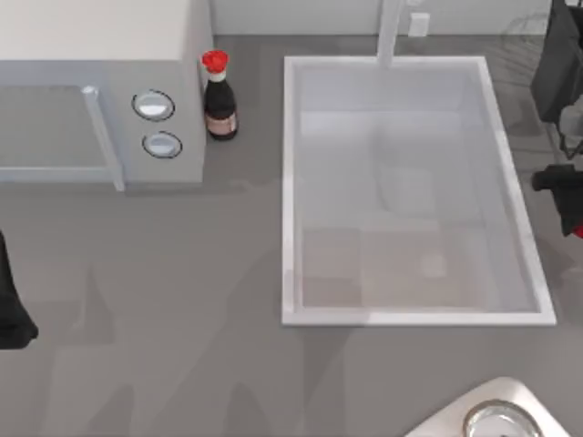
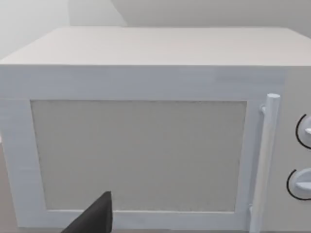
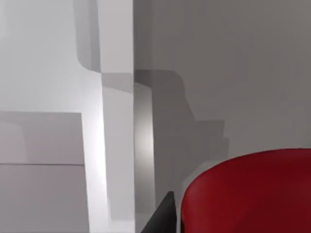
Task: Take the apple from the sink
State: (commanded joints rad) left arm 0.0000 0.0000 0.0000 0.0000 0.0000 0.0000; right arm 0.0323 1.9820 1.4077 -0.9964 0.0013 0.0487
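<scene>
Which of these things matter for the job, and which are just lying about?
Job: apple, at the right tool beside the sink.
Lying about: microwave, bottle, metal bowl, left tool parked.

A dark bottle (image 1: 219, 100) stands just beside the grey microwave (image 1: 100, 91), right of its knobs.

Red apple (image 3: 252, 194), white sink (image 1: 291, 182), grey table (image 1: 182, 319), red-capped dark bottle (image 1: 219, 109)

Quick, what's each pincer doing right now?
Left pincer: parked at the table's left edge, grip cannot be told.
Right pincer: right of the sink, holding the apple.
</scene>
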